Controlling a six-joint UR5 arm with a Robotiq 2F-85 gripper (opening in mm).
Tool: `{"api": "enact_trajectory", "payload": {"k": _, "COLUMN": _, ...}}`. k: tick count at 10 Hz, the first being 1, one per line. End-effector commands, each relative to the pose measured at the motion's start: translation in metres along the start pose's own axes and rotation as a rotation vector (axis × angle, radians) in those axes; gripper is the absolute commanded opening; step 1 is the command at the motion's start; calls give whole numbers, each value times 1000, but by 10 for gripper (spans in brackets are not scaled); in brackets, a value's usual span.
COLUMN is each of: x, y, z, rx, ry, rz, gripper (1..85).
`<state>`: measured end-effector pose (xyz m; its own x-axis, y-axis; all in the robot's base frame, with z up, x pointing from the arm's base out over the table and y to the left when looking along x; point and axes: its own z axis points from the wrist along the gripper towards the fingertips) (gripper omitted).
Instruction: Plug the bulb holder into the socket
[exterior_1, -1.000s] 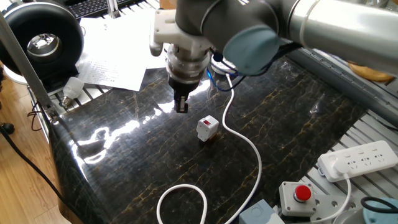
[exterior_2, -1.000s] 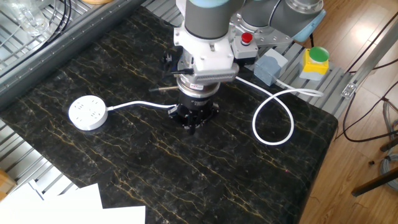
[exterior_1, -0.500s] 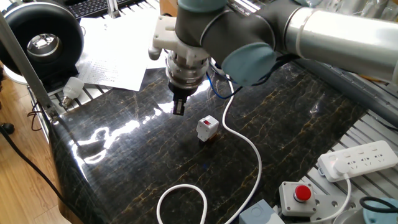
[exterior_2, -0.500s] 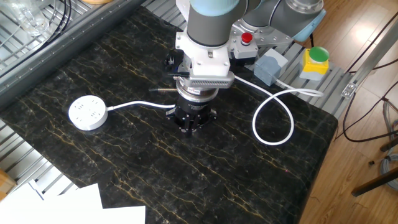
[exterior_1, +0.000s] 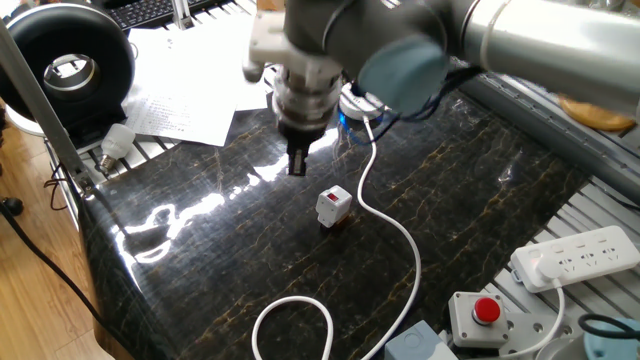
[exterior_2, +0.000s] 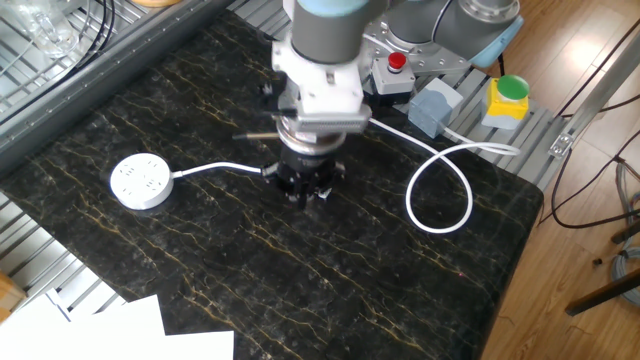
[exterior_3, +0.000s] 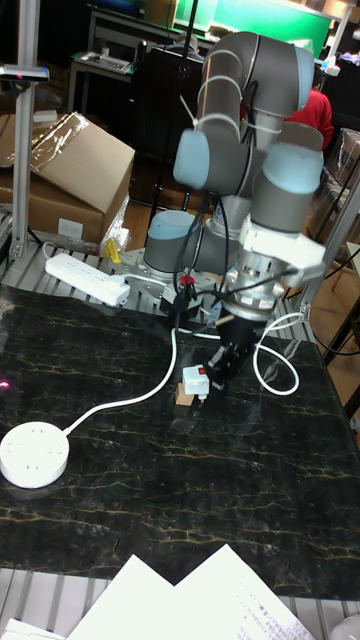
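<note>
The bulb holder (exterior_1: 333, 205) is a small white box with a red patch, standing on the dark marble-patterned table; in the tall fixed view the bulb holder (exterior_3: 194, 379) rests against a small brown cube (exterior_3: 183, 398). My gripper (exterior_1: 297, 166) hangs just beside it, to its upper left, with its fingers close together and holding nothing. In the other fixed view the gripper (exterior_2: 303, 195) hides the holder. The round white socket (exterior_2: 140, 182) lies far off at the table's other end, also seen as the socket (exterior_3: 33, 455), its white cord (exterior_1: 395, 225) running past the holder.
A long white power strip (exterior_1: 575, 255) and a red stop button (exterior_1: 485, 312) sit at the table's edge. The cord loops (exterior_2: 440, 190) near a grey box (exterior_2: 436, 105). Papers (exterior_1: 185, 85) and a white bulb (exterior_1: 115, 140) lie beyond the far edge.
The gripper has shifted slightly sideways above the table and its wrist has turned a little. The bulb holder and socket have not moved.
</note>
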<state>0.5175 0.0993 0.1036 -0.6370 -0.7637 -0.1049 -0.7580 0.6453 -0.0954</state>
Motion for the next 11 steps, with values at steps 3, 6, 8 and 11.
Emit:
{"api": "enact_trajectory", "payload": {"k": 3, "x": 39, "y": -9, "z": -54, "rx": -62, "ry": 37, "rz": -195, "gripper": 10}}
{"api": "enact_trajectory", "payload": {"k": 6, "x": 59, "y": -14, "z": -61, "rx": -58, "ry": 59, "rz": -278, "gripper": 10}}
{"api": "enact_trajectory", "payload": {"k": 8, "x": 53, "y": -6, "z": -54, "rx": -62, "ry": 46, "rz": -289, "gripper": 10}}
{"api": "enact_trajectory", "payload": {"k": 11, "x": 53, "y": 2, "z": -51, "rx": -79, "ry": 63, "rz": -317, "gripper": 10}}
